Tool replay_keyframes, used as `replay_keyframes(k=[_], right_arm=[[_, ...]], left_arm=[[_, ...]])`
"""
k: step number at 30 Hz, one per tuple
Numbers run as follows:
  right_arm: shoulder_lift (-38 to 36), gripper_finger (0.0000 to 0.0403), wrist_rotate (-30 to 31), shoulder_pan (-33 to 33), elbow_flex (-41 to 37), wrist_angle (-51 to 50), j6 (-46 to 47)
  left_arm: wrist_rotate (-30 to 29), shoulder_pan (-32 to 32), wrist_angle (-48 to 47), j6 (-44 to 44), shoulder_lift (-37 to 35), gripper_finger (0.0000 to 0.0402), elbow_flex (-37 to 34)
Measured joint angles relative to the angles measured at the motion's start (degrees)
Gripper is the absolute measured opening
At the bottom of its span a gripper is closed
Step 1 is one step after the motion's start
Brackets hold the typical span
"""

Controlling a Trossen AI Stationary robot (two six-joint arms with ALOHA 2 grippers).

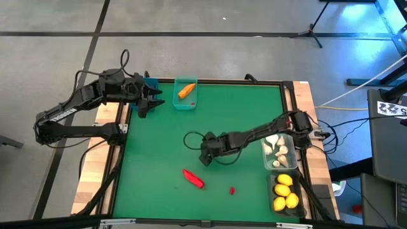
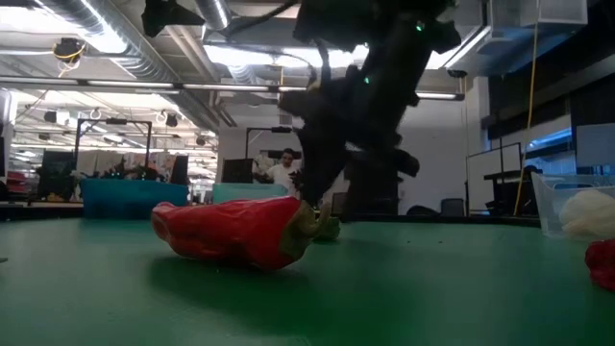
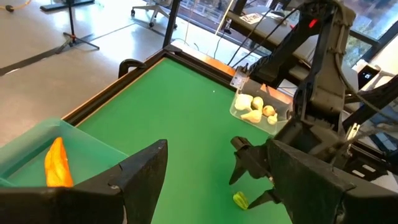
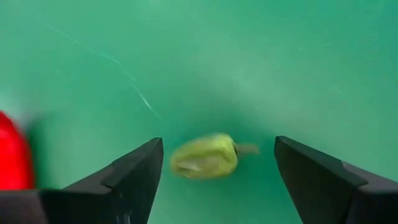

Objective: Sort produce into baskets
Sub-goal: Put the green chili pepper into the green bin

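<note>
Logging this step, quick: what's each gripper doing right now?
Left gripper: open, empty, by the teal basket.
Right gripper: open, straddling a small green piece, not gripping it.

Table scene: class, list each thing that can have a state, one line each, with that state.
Right gripper: open, fingers either side of the green pepper.
Green pepper: lying loose on the mat, not held.
Left gripper: open, waiting by the teal basket.
Teal basket: holds an orange pepper.
Clear basket: holds garlic.
Dark basket: holds lemons.
Red pepper: lying unsorted on the mat.
</note>
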Motion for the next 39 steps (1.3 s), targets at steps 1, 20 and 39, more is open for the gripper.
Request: replay_keyframes(k=[1, 20, 39], right_arm=[[0.55, 0.0304, 0.31, 0.24, -0.01, -0.21, 0.64], [3.58, 0.0171, 3.09, 1.08, 0.00, 0.14, 9.97], [3.65, 0.0088, 2.70, -3.80, 10.47, -0.64, 0.57]], left_arm=[[0.00, 0.01, 0.04, 0.00, 0.00, 0.0276, 0.00], [-0.85, 0.02, 0.21, -0.32, 0.00, 0.0276, 0.00], [-0.85, 0.02, 0.21, 0.83, 0.00, 0.0276, 0.00]])
